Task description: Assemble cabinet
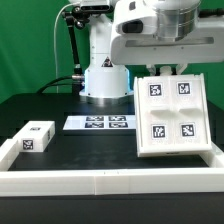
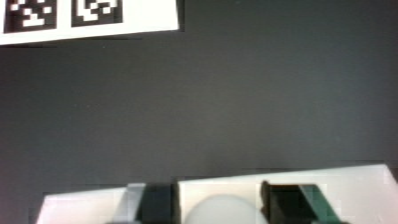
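I see the two-finger claw (image 2: 217, 203) closed on the upper edge of the large white plastic boxy cabinet (image 1: 172, 115), holding it tilted on the black table (image 1: 60, 105). A small white tagged block (image 1: 35, 137) sits well apart from the claw; the marker board (image 1: 101, 123) lies between.

Black table (image 1: 40, 105) carries every item. The marker board (image 1: 98, 123), a thin flat white sheet printed with square black-and-white tags, lies flat on the table near its centre. A low white frame rail (image 1: 110, 181) borders the table's near edge, well apart from the marker board.
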Controlling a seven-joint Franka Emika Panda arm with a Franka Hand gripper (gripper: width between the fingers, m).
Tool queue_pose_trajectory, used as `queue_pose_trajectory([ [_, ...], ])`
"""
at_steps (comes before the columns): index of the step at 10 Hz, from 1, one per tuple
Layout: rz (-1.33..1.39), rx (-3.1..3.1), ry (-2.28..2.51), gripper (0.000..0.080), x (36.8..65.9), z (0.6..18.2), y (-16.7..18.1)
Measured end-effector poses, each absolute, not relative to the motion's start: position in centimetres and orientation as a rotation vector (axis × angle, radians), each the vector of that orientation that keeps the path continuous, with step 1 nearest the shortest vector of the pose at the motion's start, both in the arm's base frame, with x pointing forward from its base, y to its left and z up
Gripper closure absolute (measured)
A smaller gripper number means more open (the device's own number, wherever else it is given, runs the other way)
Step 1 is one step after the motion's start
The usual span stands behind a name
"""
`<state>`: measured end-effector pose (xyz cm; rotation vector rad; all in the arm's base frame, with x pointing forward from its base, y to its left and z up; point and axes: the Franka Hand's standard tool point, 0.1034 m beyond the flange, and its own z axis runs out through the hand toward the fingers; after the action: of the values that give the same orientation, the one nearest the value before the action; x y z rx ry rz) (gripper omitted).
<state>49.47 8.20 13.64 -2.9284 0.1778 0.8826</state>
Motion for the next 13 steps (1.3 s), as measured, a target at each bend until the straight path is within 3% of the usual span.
queue_pose_trajectory([
  [3, 1.115, -2.867, 0.248, 0.0578, 49.2, 13.3, 8.3],
  [8, 1.118, -2.866, 0.246, 0.0578, 49.2, 13.3, 8.3],
  [9, 1.166, -2.844, 0.231, 0.0578, 49.6, 14.1, 8.1],
  [13, 1.178, -2.824, 0.257, 0.0578, 50.7, 13.5, 7.3],
])
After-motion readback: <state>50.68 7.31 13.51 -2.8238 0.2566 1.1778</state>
